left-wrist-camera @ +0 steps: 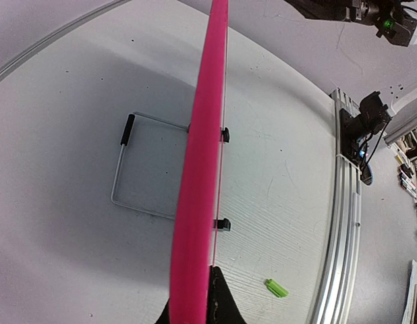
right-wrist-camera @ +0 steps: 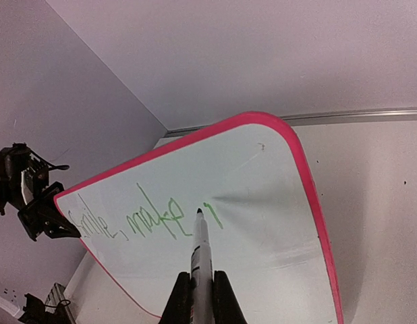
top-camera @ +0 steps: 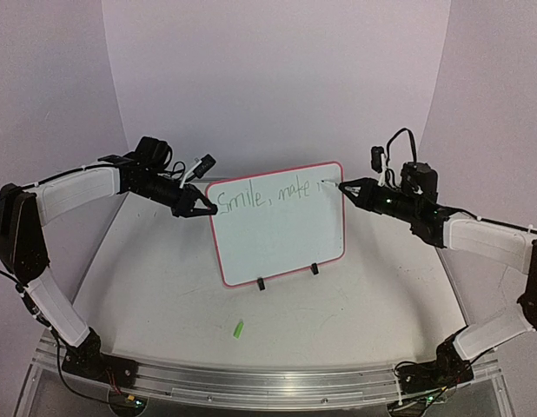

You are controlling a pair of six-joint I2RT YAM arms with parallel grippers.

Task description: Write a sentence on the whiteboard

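The whiteboard (top-camera: 277, 228) stands upright mid-tabletop (top-camera: 164, 287) on two black clip feet (top-camera: 261, 283). From above, the left end effector (top-camera: 202, 211) pinches its rim near 10 o'clock. The right end effector (top-camera: 344, 185) comes in at 2 o'clock.

The right wrist view adds that this one is pinching a marker (right-wrist-camera: 200, 251), whose tip is at the board just after the green sentence (top-camera: 264, 195), reading "Smile, make" plus one short stroke. The left wrist view shows the board edge-on, with a wire stand (left-wrist-camera: 137, 169) behind it. A green cap (top-camera: 239, 329) lies at 6 o'clock from the board.
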